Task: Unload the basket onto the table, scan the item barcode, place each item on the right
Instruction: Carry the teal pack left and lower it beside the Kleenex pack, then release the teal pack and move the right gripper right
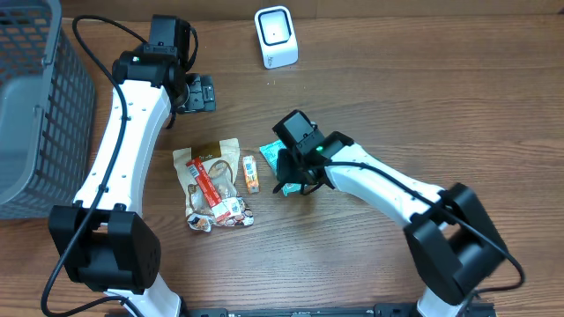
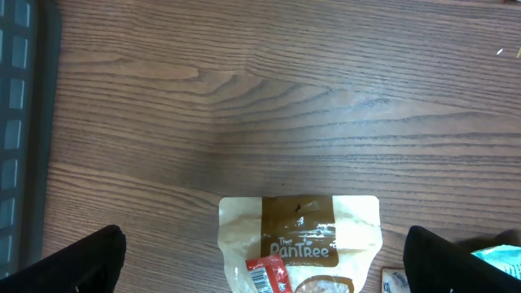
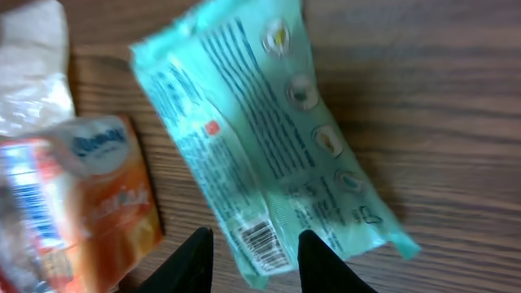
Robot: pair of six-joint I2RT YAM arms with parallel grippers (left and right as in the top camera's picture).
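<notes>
Fingers of my right hand [image 3: 256,264] straddle the barcode end of the teal packet [image 3: 269,138], which is raised off the table [image 3: 456,98] beside an orange packet [image 3: 106,195]. The jaws are narrowed, but I cannot tell whether they grip. I should hold it without covering the barcode [image 3: 260,240], lift level, then turn it toward the white scanner [image 1: 276,35]. Farther off, my left hand [image 1: 198,92] hangs wide open and empty.

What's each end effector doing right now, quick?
Left end effector: open, holding nothing.
Right end effector: set astride the teal packet's barcode end; whether it grips cannot be told.
</notes>
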